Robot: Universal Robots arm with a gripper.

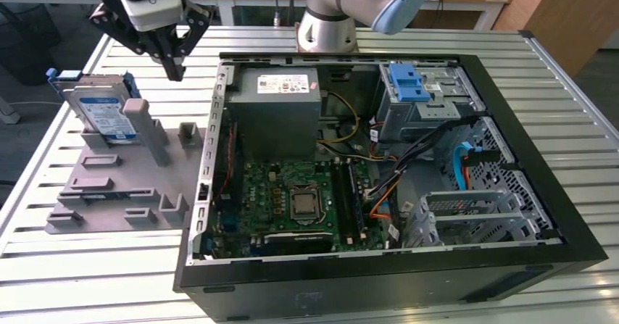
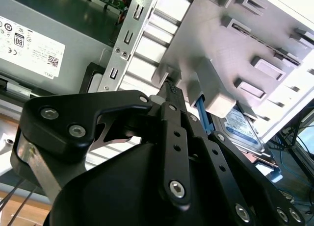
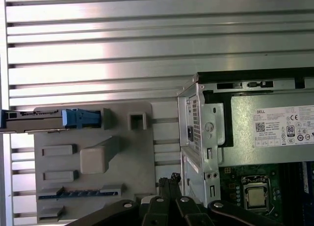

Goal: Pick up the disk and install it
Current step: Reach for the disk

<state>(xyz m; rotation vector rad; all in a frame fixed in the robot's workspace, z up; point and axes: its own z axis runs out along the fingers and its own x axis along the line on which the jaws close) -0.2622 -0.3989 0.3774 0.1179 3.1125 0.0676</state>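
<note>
The disk (image 1: 101,114) stands on edge in a slot at the far end of the grey holder plate (image 1: 116,186), on the exterior view's left; it is silver-grey with a white-and-blue label and a blue frame. The first wrist view shows the disk (image 3: 34,120) edge-on, and the second wrist view shows the disk (image 2: 241,125) partly hidden behind a holder block. My gripper (image 1: 174,69) hangs above the slatted table between the holder and the computer case, to the right of the disk in the exterior view. Its black fingers (image 3: 169,181) (image 2: 170,90) are shut together with nothing between them.
The open computer case (image 1: 503,121) fills the middle and the exterior view's right, with a grey power supply (image 1: 275,106), a motherboard (image 1: 300,197) and a drive bay with a blue latch (image 1: 408,85). The holder plate carries several raised blocks (image 1: 135,121). The arm's base (image 1: 329,30) stands behind the case.
</note>
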